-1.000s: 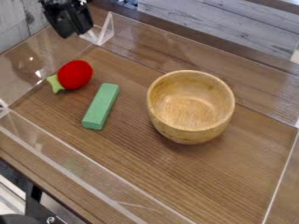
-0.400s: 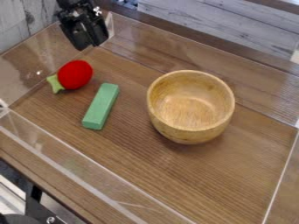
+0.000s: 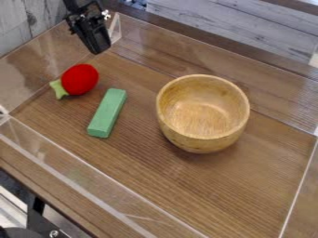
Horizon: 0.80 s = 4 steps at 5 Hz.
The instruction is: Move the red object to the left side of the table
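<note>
The red object (image 3: 81,79), a small round bright-red toy fruit with a light-green stem at its lower left, rests on the dark wood-grain table (image 3: 149,177) near the left side. My black gripper (image 3: 93,42) hangs above and behind it at the upper left, fingers drawn together into a narrow tip, shut on nothing. A gap of bare table separates the gripper tip from the red object.
A green rectangular block (image 3: 108,112) lies just right of the red object. A wooden bowl (image 3: 203,112) stands in the middle-right. Clear acrylic walls (image 3: 32,139) edge the table on the left, front and back.
The gripper moved right and slightly down from the top-left corner, and its fingers stayed shut. The red object, block and bowl stayed put.
</note>
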### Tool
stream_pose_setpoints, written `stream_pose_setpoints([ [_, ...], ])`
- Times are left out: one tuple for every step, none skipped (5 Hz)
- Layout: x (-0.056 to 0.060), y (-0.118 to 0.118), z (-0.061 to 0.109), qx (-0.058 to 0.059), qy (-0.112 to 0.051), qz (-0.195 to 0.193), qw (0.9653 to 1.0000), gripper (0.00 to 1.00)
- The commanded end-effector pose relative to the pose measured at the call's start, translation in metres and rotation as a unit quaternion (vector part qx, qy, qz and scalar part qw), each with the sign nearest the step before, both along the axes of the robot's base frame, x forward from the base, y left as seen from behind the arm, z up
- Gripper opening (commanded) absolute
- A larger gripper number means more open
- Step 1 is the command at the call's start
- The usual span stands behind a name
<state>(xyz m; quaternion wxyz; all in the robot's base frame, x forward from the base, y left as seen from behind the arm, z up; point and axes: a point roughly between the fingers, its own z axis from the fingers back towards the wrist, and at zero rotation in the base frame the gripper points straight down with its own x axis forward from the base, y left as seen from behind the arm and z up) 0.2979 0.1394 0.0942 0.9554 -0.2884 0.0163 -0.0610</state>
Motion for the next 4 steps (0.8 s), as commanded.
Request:
stream_pose_setpoints([
  [-0.003, 0.013, 0.014, 0.014, -0.021, -0.017, 0.9995, 0.00],
  [-0.011, 0.024, 0.012, 0.005, -0.016, -0.024, 0.9996, 1.00],
  [-0.018, 0.035, 0.012, -0.004, -0.015, -0.030, 0.9994, 1.00],
  [-0.033, 0.029, 0.010, -0.015, -0.014, -0.018, 0.9996, 1.00],
])
